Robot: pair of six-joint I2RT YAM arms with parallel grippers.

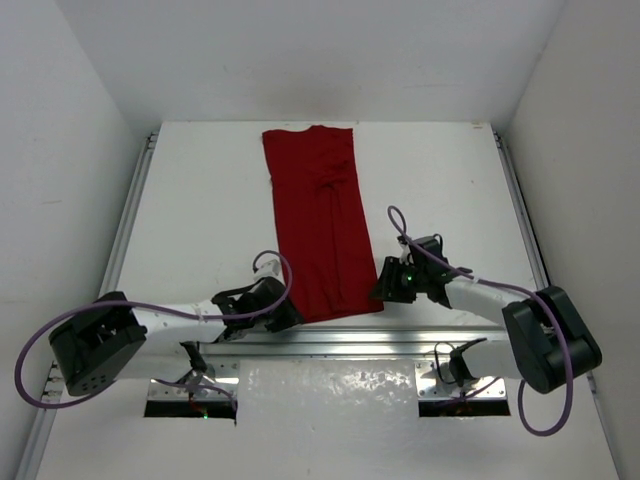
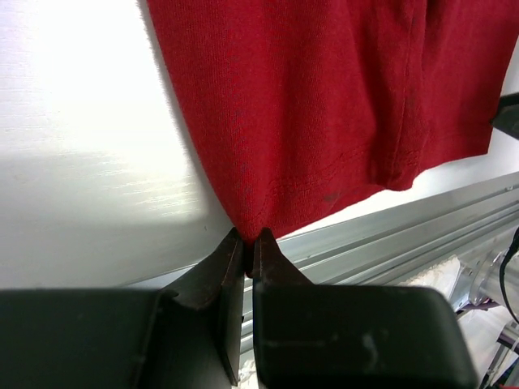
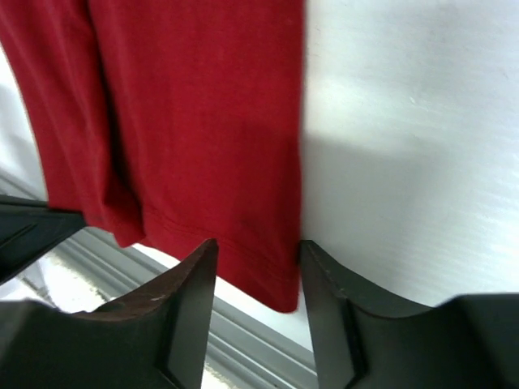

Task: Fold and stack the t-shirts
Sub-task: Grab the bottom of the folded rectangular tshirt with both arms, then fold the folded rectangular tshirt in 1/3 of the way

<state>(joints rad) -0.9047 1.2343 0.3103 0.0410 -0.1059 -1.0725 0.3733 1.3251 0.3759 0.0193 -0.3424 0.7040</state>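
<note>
The dark red t-shirt (image 1: 322, 220) lies folded into a long narrow strip down the middle of the white table, its hem at the near edge. My left gripper (image 1: 286, 314) is shut on the near left corner of the hem, which shows pinched between the jaws in the left wrist view (image 2: 250, 237). My right gripper (image 1: 384, 288) is open, its jaws straddling the near right corner of the t-shirt (image 3: 219, 146) and closing on it (image 3: 258, 255).
A grey aluminium rail (image 1: 350, 340) runs along the near edge of the table (image 1: 200, 200), just below the hem. White walls enclose the table on the left, right and back. Purple cables loop off both arms.
</note>
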